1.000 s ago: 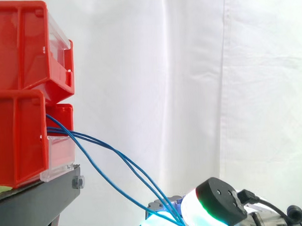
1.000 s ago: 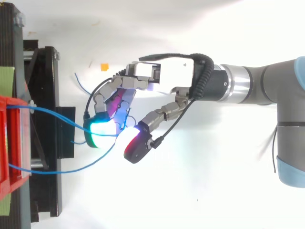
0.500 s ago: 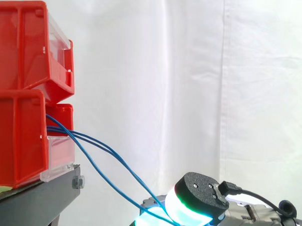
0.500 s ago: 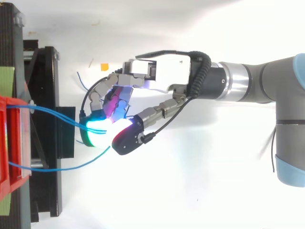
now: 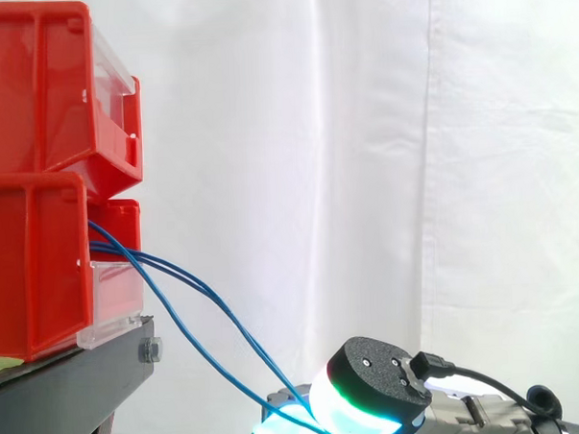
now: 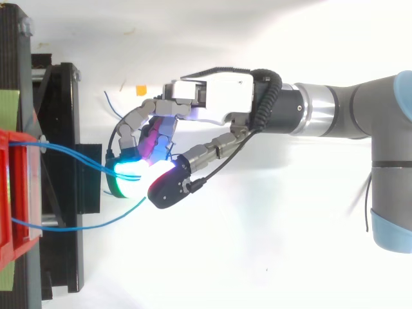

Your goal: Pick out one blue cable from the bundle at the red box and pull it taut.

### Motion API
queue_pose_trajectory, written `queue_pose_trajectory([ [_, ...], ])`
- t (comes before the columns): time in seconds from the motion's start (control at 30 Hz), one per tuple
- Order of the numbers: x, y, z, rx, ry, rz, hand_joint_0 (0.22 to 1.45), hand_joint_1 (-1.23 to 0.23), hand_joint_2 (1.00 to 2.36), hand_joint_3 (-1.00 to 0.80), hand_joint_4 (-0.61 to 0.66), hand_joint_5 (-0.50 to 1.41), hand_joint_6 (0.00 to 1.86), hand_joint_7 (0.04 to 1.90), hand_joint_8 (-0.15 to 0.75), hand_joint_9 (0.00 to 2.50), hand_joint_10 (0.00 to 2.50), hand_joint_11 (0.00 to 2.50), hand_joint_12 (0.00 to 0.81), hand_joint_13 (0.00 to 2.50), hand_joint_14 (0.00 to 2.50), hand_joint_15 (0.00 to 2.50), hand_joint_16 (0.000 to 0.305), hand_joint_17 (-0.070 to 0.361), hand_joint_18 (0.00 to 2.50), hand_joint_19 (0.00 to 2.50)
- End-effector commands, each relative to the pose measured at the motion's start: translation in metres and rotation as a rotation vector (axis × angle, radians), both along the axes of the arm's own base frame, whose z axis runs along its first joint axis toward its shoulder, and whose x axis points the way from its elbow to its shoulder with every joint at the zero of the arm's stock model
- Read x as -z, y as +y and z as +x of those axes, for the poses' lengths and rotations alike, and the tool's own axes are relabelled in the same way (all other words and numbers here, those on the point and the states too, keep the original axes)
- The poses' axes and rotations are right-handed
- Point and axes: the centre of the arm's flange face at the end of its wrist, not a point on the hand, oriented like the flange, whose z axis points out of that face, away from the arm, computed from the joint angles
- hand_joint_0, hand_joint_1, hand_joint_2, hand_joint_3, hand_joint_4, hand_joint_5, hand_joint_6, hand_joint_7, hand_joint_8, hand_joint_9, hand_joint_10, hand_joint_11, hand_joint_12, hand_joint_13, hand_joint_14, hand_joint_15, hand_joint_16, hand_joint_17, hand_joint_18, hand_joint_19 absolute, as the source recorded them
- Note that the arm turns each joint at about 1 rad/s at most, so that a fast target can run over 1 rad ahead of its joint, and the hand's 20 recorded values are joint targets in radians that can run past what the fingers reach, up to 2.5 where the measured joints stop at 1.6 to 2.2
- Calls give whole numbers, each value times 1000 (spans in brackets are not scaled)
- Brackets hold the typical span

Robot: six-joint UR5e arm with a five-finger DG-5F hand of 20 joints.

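Nearest, at 5 o'clock in the side view: hand [image 5: 372, 386], cut off by the lower edge, curled fingers and thumb pinched on thin blue cables [image 5: 167, 271]. From above, glow at the pads [image 6: 127, 175] blotting out the exact grip. Glossy, gently bowed strands, sloping up toward 10 o'clock into stacked red bins [image 5: 38, 180] on a black stand [image 5: 76, 390]. Behind, white curtain [image 5: 413, 173].

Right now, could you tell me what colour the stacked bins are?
The bins are red, clearest in the side view.
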Motion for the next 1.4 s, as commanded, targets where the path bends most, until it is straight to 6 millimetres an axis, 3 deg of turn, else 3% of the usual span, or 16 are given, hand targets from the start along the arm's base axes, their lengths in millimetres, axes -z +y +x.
queue_pose_trajectory([
  [0.0,1,0,-1,-5,14,17,647,-811,1022,-152,93,-124,904,1045,334,1311,30,823,430,966,19,442,58,130,823,657],
  [0.37,-9,-7,4,-23,4,22,691,-780,1001,-489,89,-123,912,997,325,1319,30,836,425,971,19,447,57,128,827,656],
  [0.93,-39,-23,-2,-27,87,19,562,-631,1000,-500,160,-121,876,973,323,1329,30,808,436,973,20,451,58,132,837,665],
  [1.2,-60,-23,-6,-24,116,15,639,-637,1000,-500,137,-119,872,984,318,1323,31,813,431,967,19,455,57,128,824,663],
  [1.37,-69,-24,-9,-21,145,16,652,-710,1011,-374,134,-120,877,1031,319,1315,31,819,433,958,21,450,57,129,820,665],
])
